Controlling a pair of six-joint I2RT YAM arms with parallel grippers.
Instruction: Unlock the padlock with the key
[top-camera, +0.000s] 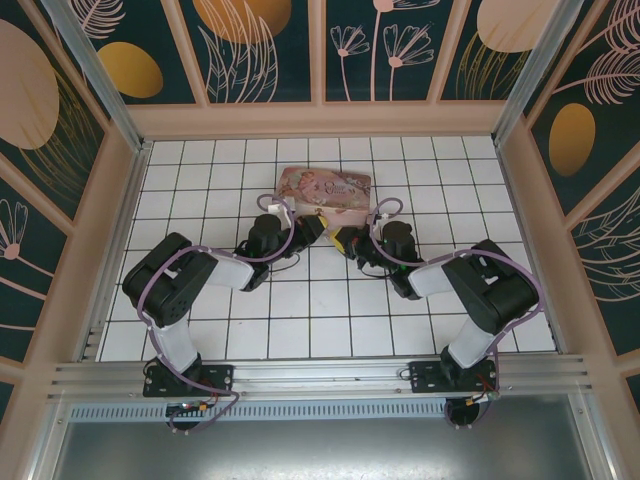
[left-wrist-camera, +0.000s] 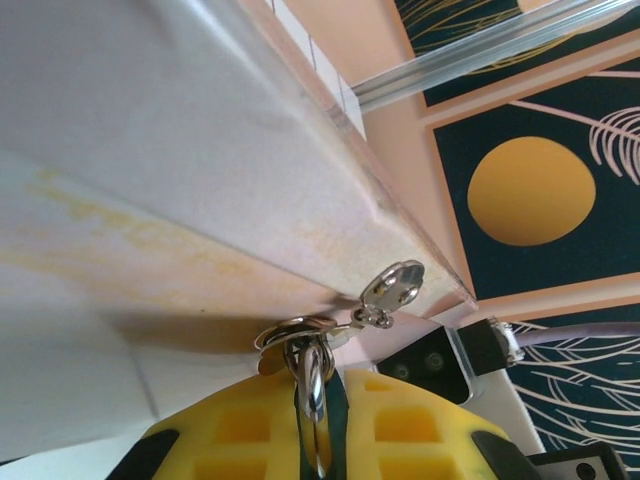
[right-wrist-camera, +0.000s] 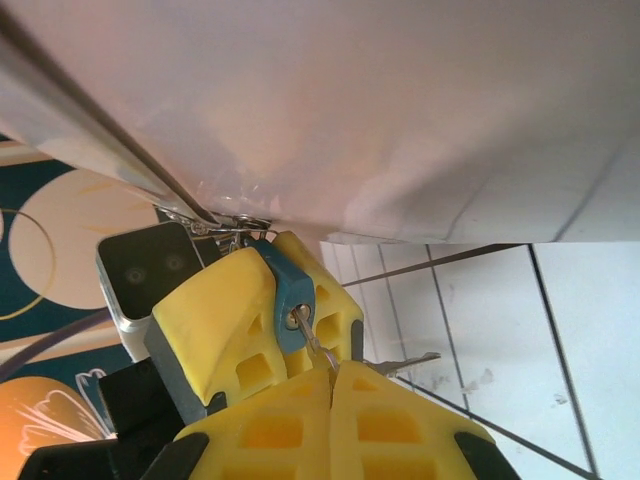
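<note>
The white tiled tabletop (top-camera: 200, 330) carries a pink illustrated tin box (top-camera: 325, 190) at the middle of its far half. The box's picture side faces up and its inside is hidden. Both arms reach to the box's near edge and meet there, above the tiles.

The left gripper (left-wrist-camera: 318, 430) has its yellow fingers pressed on the small blue padlock (right-wrist-camera: 290, 296), held just under the box's edge. The padlock's silvery shackle (left-wrist-camera: 312, 385) pokes out between the fingertips.

The right gripper (right-wrist-camera: 332, 400) pinches the thin key (right-wrist-camera: 313, 345), fingers pressed together on its shaft. The key's tip sits in the keyhole on the padlock's end face.

The shackle passes through the box's metal latch, and a second key (left-wrist-camera: 393, 285) dangles beside the held one.
</note>
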